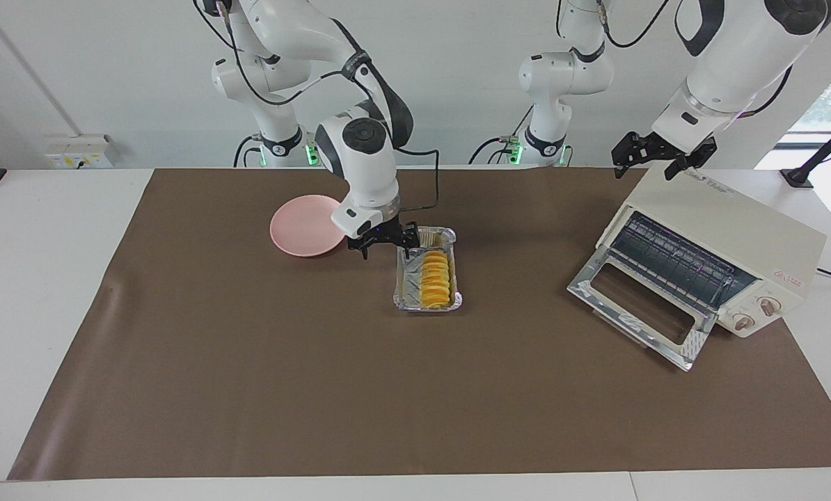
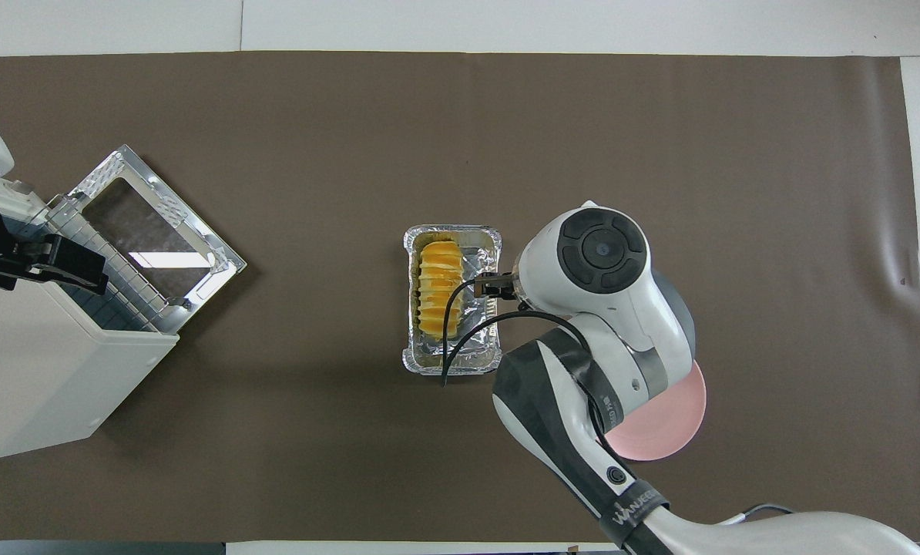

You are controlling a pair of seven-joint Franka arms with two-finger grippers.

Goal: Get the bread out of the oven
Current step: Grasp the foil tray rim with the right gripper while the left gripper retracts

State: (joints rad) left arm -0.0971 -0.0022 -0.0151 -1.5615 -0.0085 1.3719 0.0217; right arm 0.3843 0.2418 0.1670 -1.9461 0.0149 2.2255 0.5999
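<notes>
Bread (image 1: 435,280), a ridged golden-yellow loaf, lies in a crinkled foil tray (image 1: 450,240) at the centre of the facing view, on the brown mat (image 1: 318,390) and well apart from the oven (image 1: 735,243). That cream-white toaster oven sits at the right of the frame, its glass door (image 1: 638,313) dropped open onto the mat and its wire rack (image 1: 673,261) showing. Just above the tray's upper-left corner hangs the right gripper (image 1: 385,245), fingers spread and holding nothing. Partly covered by that arm, a round pink plate (image 1: 297,226) rests left of centre. At the upper right, the left gripper (image 1: 655,161) hovers over the oven's top, its fingers spread and empty.
</notes>
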